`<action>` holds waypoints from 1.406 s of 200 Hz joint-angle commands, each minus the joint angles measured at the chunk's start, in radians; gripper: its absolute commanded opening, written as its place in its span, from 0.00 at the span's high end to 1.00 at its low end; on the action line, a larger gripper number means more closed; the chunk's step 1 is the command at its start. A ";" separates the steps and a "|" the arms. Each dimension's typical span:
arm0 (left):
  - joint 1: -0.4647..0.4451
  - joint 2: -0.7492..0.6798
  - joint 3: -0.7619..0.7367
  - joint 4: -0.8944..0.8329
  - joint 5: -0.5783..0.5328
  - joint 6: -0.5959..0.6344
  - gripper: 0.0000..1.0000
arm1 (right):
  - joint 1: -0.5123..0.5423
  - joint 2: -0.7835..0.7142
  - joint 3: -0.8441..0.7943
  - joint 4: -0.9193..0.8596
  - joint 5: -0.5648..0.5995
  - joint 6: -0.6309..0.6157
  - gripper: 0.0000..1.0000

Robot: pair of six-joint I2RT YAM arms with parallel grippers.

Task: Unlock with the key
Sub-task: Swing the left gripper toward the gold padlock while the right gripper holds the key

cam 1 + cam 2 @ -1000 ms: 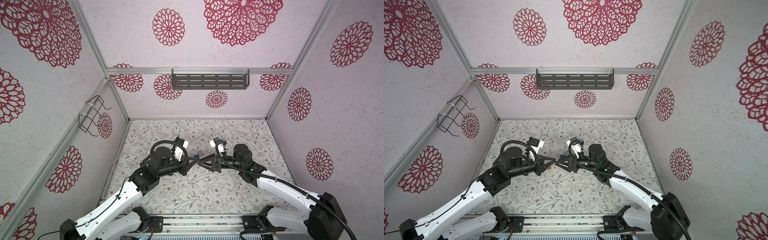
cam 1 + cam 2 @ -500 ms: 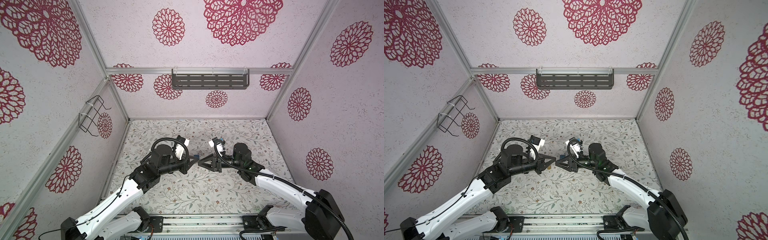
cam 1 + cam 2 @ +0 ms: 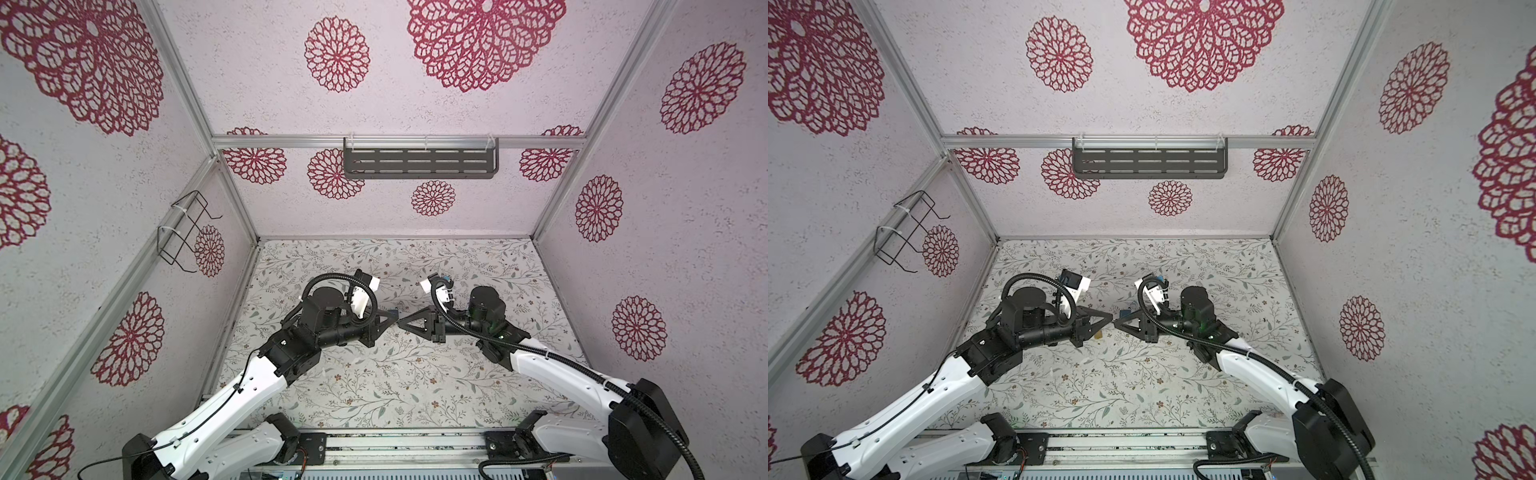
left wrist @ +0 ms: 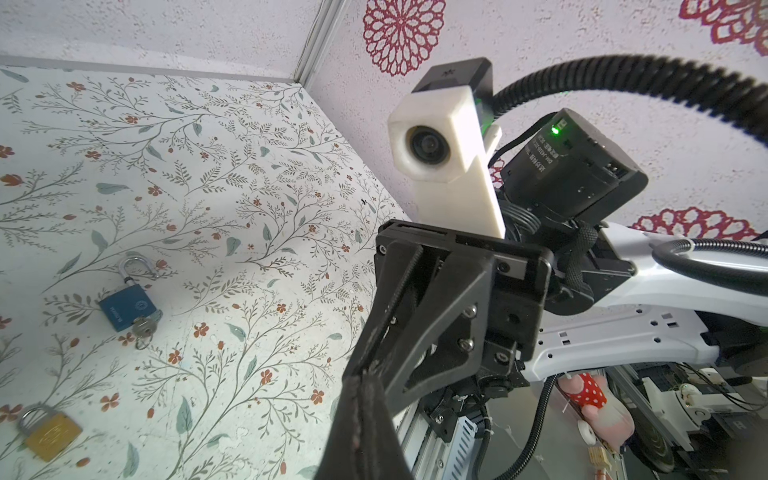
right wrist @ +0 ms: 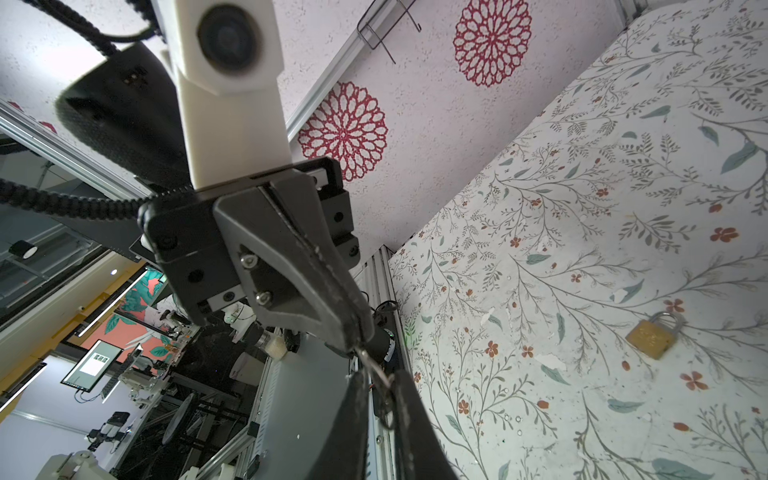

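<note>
Right gripper (image 5: 380, 376) narrower than before, around key ring (image 5: 386, 380).

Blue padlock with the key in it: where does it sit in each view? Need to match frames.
In a top view: blue square-bodied metal padlock, a sliver on the floral mat just beyond the right gripper.
In a top view: same spot.
Left wrist: fully visible, key in its keyhole.
Right wrist: not in it.
Landmark: brass-coloured padlock, also clear in the right wrist view.
</note>
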 commanded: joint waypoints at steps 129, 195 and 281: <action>0.021 0.019 0.082 -0.009 0.037 0.007 0.59 | -0.047 -0.026 -0.045 0.185 -0.045 0.094 1.00; 0.023 -0.031 0.044 -0.027 -0.226 -0.164 0.28 | -0.084 -0.056 -0.159 0.179 0.126 0.135 1.00; 0.023 0.105 -0.074 -0.159 -0.540 -0.391 0.21 | -0.081 0.040 -0.330 0.274 0.316 0.215 1.00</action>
